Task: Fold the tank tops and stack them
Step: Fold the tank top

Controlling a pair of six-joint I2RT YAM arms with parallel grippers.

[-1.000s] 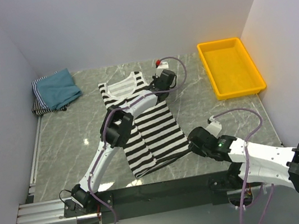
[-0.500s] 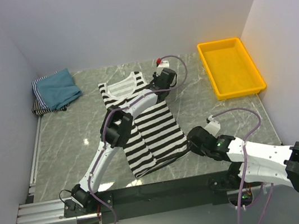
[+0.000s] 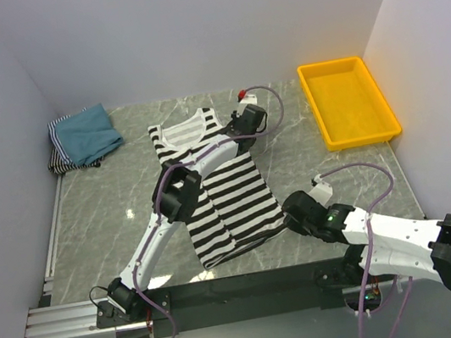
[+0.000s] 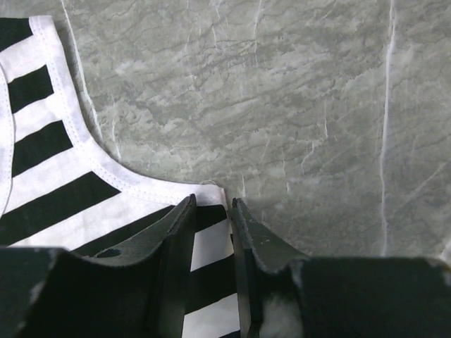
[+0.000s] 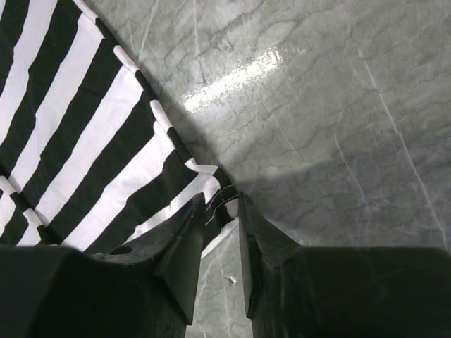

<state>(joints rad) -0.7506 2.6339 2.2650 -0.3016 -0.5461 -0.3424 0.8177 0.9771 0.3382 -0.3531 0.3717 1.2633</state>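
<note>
Black-and-white striped tank top (image 3: 215,183), teal top (image 3: 87,132) over perhaps striped cloth (image 3: 58,158), yellow tray (image 3: 348,102).

Marble table (image 3: 312,174): tank tops (image 3: 233,204), tray (image 3: 363,139)

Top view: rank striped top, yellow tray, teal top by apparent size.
1. striped top, left side folded in, clearly largest
2. yellow tray
3. teal top, folded, smallest

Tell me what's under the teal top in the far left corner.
A finely striped folded cloth lies under the teal top; only its left and near edges stick out. How many pieces are stacked there is hidden by the teal one.
</note>
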